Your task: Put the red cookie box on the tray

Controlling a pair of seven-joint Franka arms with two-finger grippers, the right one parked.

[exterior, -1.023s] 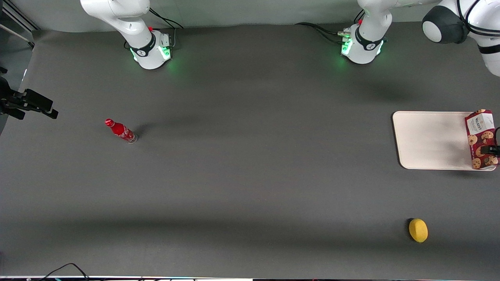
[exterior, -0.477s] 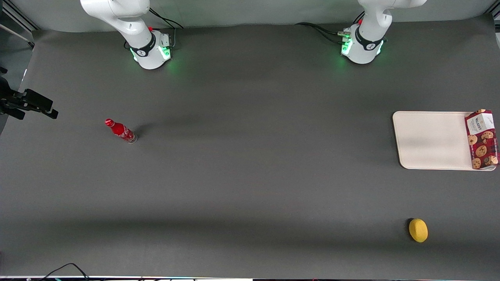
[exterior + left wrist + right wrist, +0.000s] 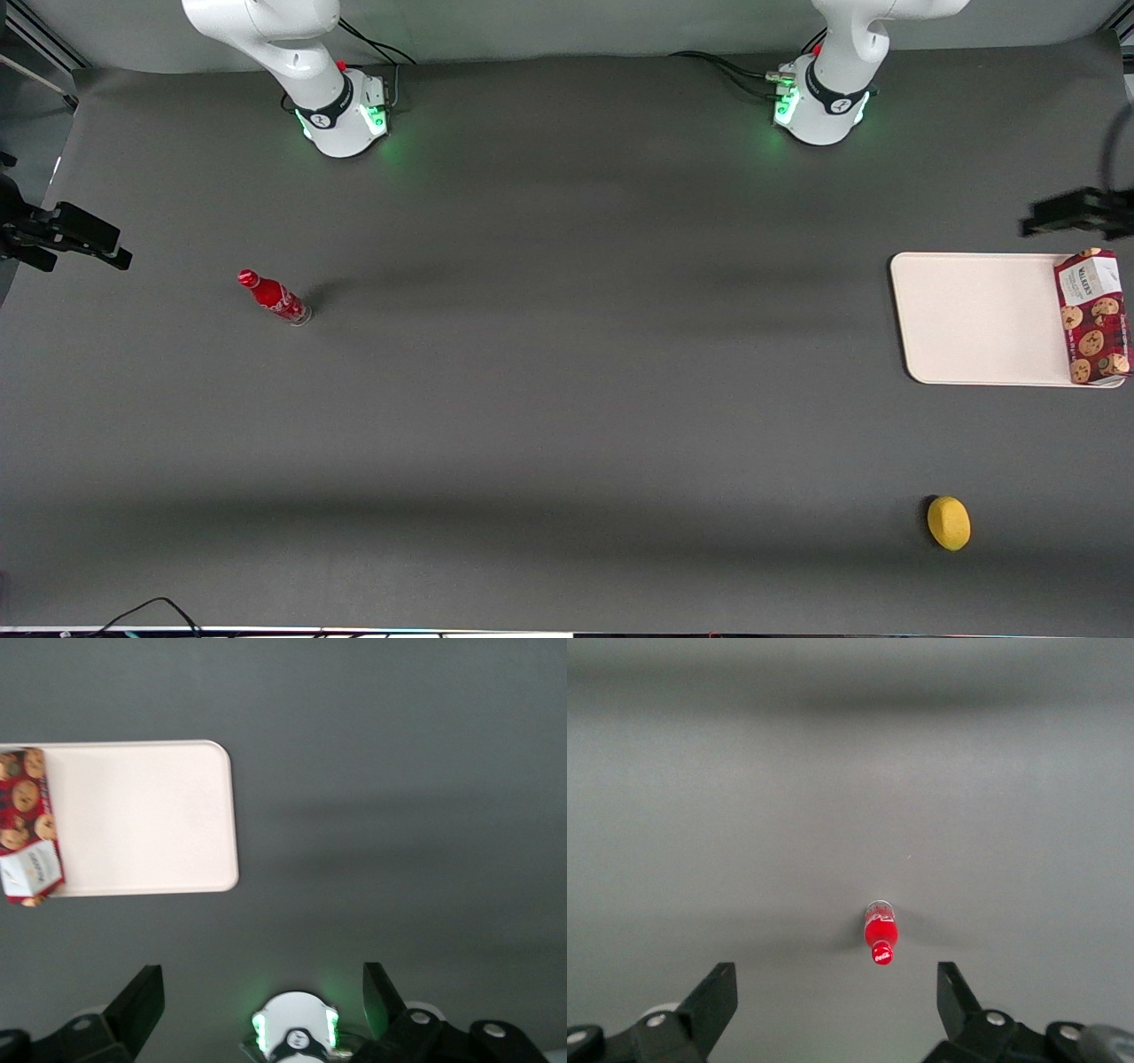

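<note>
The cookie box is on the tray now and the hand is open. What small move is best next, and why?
Probably lift the hand a little farther away and stop. The cookie box already lies flat on the tray, along its edge at the working arm's end, and the open hand is apart from it, holding nothing.

A robot lab; two arm bases [image 3: 341, 111] bolted on a grey-matted table [image 3: 567, 399].

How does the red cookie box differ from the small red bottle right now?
The red cookie box is a long flat tartan carton lying on the tray; the red bottle is small, round, upright on the bare table. Both are red. The gripper, open, holds neither.
</note>
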